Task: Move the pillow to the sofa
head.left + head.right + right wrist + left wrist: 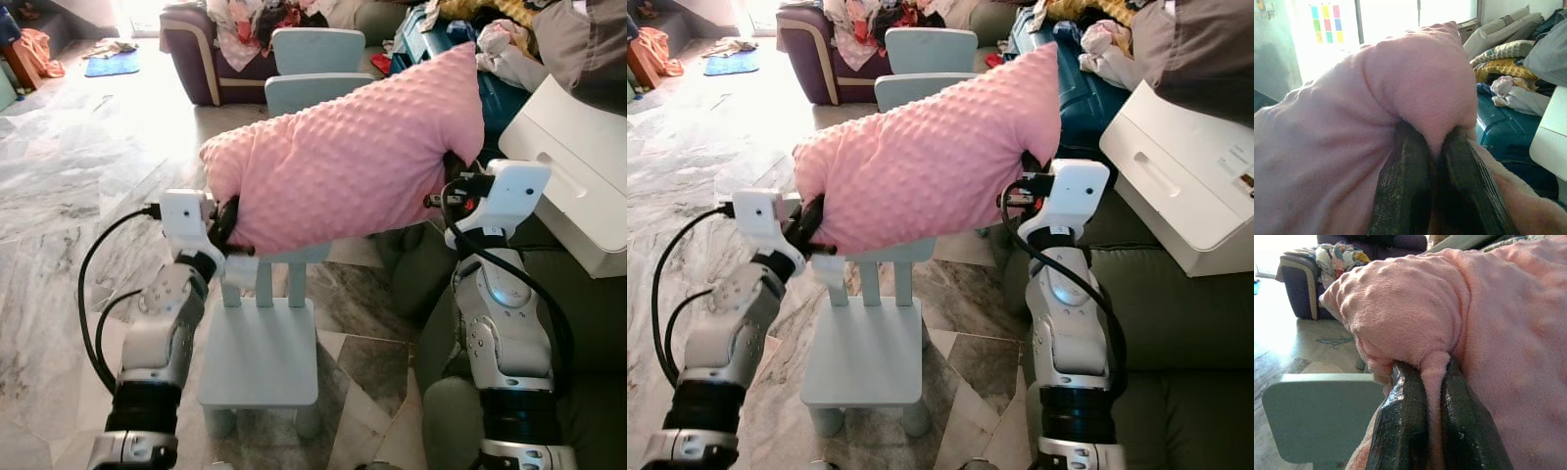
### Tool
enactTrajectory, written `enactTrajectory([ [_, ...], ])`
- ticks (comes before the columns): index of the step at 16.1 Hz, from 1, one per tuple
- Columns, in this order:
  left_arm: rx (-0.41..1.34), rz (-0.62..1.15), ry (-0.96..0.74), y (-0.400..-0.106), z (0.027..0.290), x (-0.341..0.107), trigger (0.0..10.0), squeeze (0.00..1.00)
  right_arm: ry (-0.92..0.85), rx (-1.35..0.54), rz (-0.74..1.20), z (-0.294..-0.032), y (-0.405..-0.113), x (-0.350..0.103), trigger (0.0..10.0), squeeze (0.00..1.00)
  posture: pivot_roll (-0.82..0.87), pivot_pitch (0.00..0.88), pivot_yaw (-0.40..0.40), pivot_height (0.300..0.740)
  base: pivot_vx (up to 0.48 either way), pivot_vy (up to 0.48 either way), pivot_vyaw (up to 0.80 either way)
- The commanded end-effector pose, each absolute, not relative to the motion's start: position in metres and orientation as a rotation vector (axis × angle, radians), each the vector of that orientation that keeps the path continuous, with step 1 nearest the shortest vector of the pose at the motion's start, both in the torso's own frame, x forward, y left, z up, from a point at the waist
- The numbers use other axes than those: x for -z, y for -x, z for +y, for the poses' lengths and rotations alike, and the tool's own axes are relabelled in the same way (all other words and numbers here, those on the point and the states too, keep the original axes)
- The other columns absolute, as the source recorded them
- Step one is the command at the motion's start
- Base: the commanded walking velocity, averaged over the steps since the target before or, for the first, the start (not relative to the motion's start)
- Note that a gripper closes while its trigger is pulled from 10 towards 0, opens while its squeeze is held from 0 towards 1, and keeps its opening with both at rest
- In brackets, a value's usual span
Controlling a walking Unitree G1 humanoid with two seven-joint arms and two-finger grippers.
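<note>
Upper left of the head view: bright marble floor (69,176) w/ a blue mat (111,65) and an orange cloth (39,51) at the far edge. Lower left: left arm rises from the bottom edge, black cables looping beside it; left gripper (227,227) sits at the pillow's lower-left corner, and in the wrist view its fingers (1400,426) are nearly closed, pinching a fold of pink fabric between them. Center: pink dimpled pillow (343,162) held up in the air btwn both grippers, tilted so the right end is higher, spanning mid-frame. Directly below it a small pale-blue chair (260,352) stands on the floor; pillow covers the top of its backrest, can't tell if touching. Behind the pillow, upper center, a second pale-blue chair (315,54), and beyond it a dark purple armchair (191,49) piled w/ clothes (260,24). Right of center: right gripper (1027,174) at the pillow's right end, wrist housing white; wrist view shows its fingers (1405,186) almost together, clamped on a bunch of pink fabric. Right side: a white box (578,171) resting on the dark green sofa (1185,323), which fills the lower right; right arm in front of the sofa edge. Upper right: teal item (500,93) and heaped laundry (509,44).
</note>
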State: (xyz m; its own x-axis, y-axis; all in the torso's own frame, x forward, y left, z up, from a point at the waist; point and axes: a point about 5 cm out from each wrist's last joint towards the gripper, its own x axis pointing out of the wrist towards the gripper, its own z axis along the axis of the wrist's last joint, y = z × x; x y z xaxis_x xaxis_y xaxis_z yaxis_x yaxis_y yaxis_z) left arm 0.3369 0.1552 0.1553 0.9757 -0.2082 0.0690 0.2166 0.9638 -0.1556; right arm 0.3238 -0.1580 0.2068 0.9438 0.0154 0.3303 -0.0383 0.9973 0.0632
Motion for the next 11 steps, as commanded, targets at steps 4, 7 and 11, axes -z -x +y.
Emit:
enactTrajectory([
  [4, 0.173, -0.015, 0.209, -0.3397, 0.1564, -0.1530, 10.0, 0.00, -0.061, -0.003, -0.367, -0.1664, -0.3215, -0.2169, 0.0, 0.00, -0.12, 0.054, -0.022, 0.740, 0.000, 0.000, -0.20],
  [7, 0.193, -0.005, 0.241, -0.3410, 0.1528, -0.1532, 10.0, 0.00, -0.062, -0.008, -0.362, -0.1666, -0.3223, -0.2180, 0.0, 0.00, -0.13, 0.053, -0.025, 0.740, 0.000, 0.000, -0.80],
  [11, 0.196, 0.013, 0.300, -0.3413, 0.1513, -0.1534, 10.0, 0.00, -0.059, -0.008, -0.362, -0.1681, -0.3210, -0.2192, 0.0, 0.00, -0.13, 0.060, -0.025, 0.740, 0.000, 0.000, -0.60],
])
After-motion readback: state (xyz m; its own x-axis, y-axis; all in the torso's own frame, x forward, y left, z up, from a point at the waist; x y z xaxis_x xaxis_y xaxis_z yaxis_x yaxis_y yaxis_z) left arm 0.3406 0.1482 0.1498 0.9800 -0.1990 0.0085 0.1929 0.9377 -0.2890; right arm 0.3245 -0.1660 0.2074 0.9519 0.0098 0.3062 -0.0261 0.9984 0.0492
